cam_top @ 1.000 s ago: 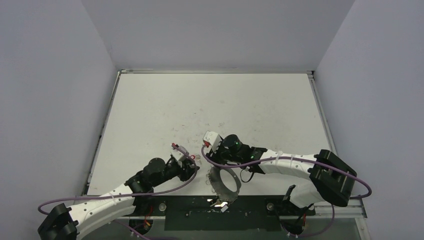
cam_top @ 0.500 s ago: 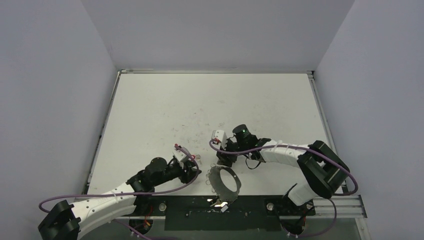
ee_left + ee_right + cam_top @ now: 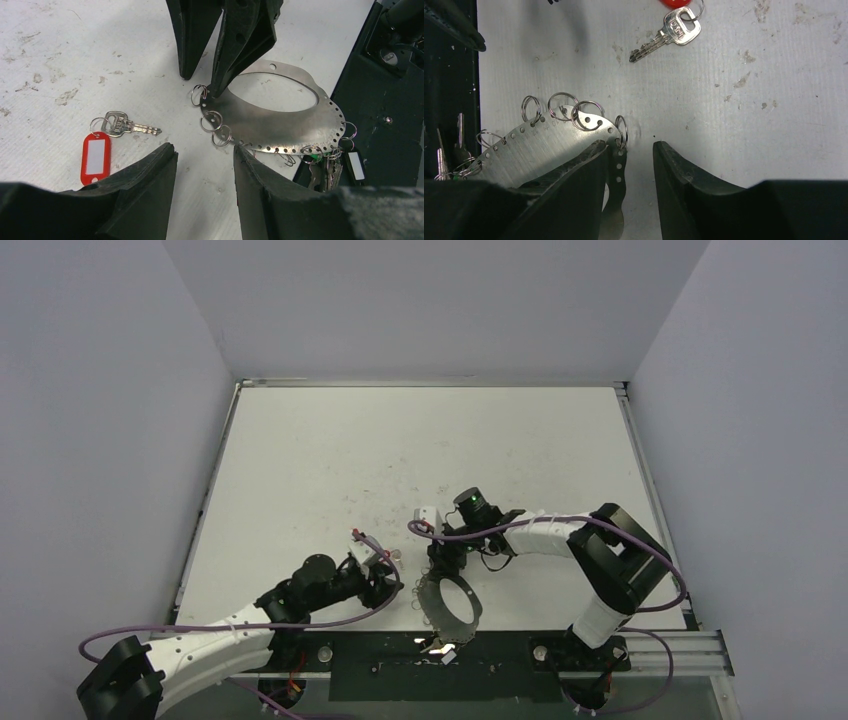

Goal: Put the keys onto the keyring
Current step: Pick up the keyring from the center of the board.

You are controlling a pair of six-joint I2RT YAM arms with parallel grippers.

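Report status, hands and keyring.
Left hand open, empty. Right hand open, straddling rim of flat grey metal keyring plate. Silver key with red tag loose on table. No obstruction seen.

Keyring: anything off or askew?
The keyring lies at the near edge of the table, and the tagged keys on its near side spill over onto the black strip. The red-tagged key lies loose on the table, off the keyring. No damage visible.

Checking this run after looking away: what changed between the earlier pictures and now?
The right gripper moved nearer and now straddles the rim of the flat, perforated silver metal keyring, jaws apart, nothing clamped. The left gripper barely moved, open. The keyring and the red-tagged silver key stayed put.
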